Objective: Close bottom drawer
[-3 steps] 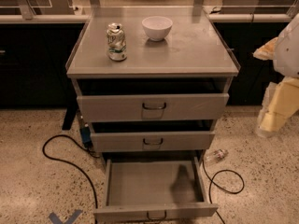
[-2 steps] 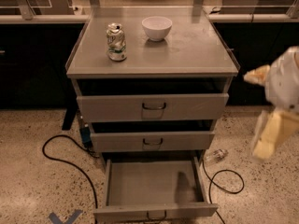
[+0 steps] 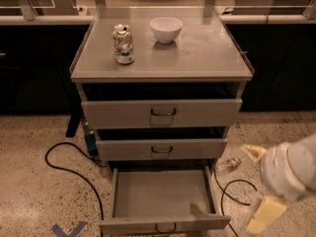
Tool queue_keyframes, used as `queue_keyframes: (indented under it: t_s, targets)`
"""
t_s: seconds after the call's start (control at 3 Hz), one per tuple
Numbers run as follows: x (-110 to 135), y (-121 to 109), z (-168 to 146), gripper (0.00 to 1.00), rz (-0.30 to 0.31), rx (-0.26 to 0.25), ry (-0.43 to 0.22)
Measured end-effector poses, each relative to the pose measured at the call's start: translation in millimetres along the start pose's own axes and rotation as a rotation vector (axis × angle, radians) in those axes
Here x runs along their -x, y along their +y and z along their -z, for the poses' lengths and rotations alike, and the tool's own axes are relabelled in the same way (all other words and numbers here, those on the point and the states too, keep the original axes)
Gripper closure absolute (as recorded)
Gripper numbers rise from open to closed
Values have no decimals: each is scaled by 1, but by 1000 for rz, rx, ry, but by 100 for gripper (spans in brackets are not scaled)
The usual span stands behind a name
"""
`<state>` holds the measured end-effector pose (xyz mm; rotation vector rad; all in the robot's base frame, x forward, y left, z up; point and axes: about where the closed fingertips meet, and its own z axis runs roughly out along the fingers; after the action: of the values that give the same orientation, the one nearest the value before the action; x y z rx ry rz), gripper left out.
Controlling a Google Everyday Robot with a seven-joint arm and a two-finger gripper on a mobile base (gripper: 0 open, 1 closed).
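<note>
Currently | gripper (image 3: 251, 189) low right, beside bottom drawer (image 3: 163, 196), not touching | fingers (image 3: 264, 215) spread, empty | drawer pulled out

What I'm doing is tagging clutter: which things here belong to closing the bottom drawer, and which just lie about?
Job: bottom drawer, pulled open; gripper, open, low at picture right, apart from it.
Lying about: can, bowl on cabinet top; black cable, small clear object on floor.

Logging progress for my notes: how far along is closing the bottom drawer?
Nothing looks done: the bottom drawer stands pulled far out of the cabinet. In hand: the tool hangs open, low at the drawer's right, touching nothing. Left: bring the tool to the drawer's front and push it fully in.
</note>
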<state>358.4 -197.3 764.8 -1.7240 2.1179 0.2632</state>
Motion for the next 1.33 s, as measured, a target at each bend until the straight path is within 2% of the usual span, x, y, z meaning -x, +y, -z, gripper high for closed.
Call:
queue_keyframes:
  t_s: [0.33,0.67,1.33]
  targets:
    - [-39,40,-94,0,-49,76,-6]
    - [-58,62,-129,0,-84,99,-2]
    - [-62,65,-133,0,-100,108,11]
